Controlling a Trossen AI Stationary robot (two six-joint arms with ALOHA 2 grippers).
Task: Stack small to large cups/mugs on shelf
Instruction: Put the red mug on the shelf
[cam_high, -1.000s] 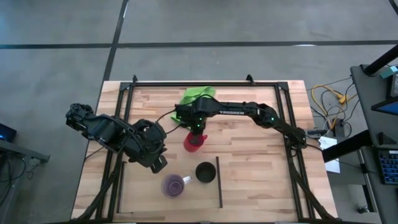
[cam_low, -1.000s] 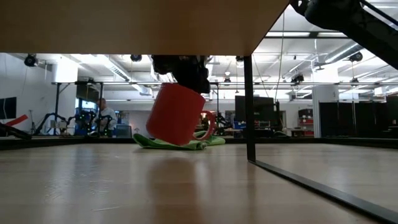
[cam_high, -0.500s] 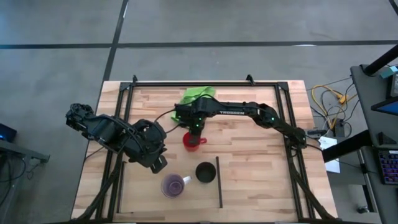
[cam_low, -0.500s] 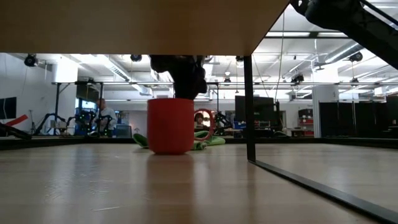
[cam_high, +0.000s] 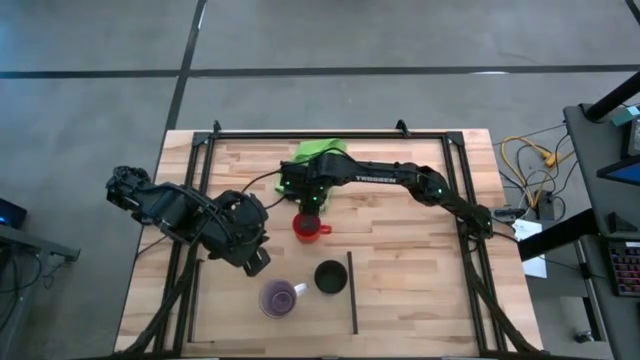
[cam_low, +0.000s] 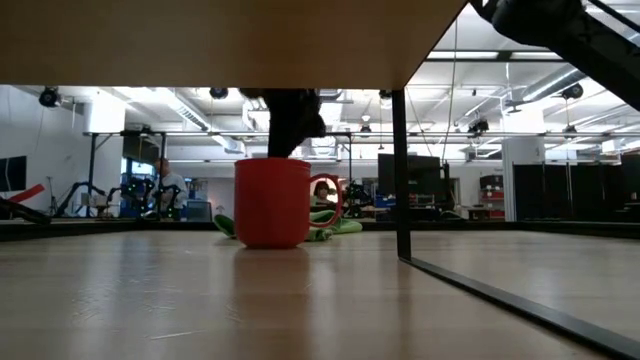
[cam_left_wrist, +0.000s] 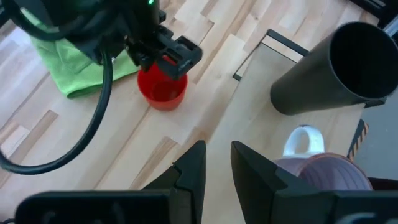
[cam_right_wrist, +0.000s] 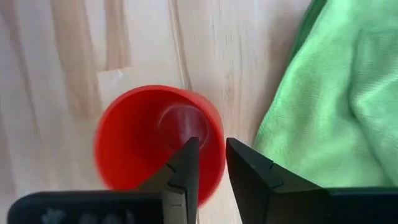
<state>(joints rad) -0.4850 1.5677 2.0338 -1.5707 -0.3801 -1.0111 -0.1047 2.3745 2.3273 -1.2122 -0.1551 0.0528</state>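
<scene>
My right gripper hovers just above the red mug, fingers slightly parted and clear of its rim; the mug stands upright mid-bench, near the green cloth. My left gripper waits nearly closed and empty beside the purple cup and black cup.

Left gripper: fingers near together, a narrow gap between them, nothing held. Beyond them, the red mug stands upright on the wooden table, open side up. The right gripper sits directly over the mug's rim; fingers slightly parted. A green cloth lies just beside the mug. The black cup and the purple cup, with its whitish handle, sit close together, apart from the mug.
</scene>
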